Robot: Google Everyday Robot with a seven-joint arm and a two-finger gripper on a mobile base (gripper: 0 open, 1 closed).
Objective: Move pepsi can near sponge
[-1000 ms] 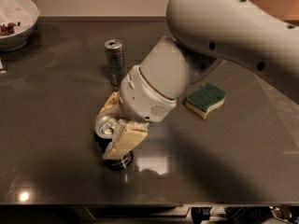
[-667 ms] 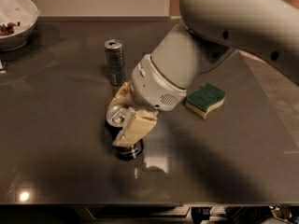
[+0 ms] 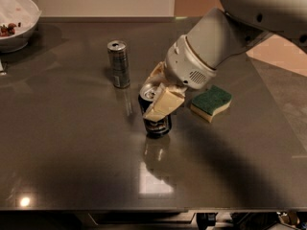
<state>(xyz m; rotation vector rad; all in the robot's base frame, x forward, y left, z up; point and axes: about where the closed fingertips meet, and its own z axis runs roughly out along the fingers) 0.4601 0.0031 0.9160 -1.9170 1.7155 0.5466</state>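
The pepsi can (image 3: 156, 122) is a squat dark navy can with a silver top, near the middle of the dark table. My gripper (image 3: 157, 97) is shut on the pepsi can, its pale fingers (image 3: 163, 105) clamped around the upper part. The can's base is at or just above the table surface; I cannot tell which. The sponge (image 3: 211, 102), green top over a pale yellow base, lies flat on the table a short way to the right of the can, apart from it.
A taller slim silver-grey can (image 3: 118, 64) stands behind and left of the pepsi can. A white bowl (image 3: 14, 20) with some food sits at the far left back corner. The table's front edge (image 3: 144, 209) runs along the bottom.
My gripper has carried the pepsi can to the right and towards the back, closer to the sponge. The sponge and the silver can have not moved.
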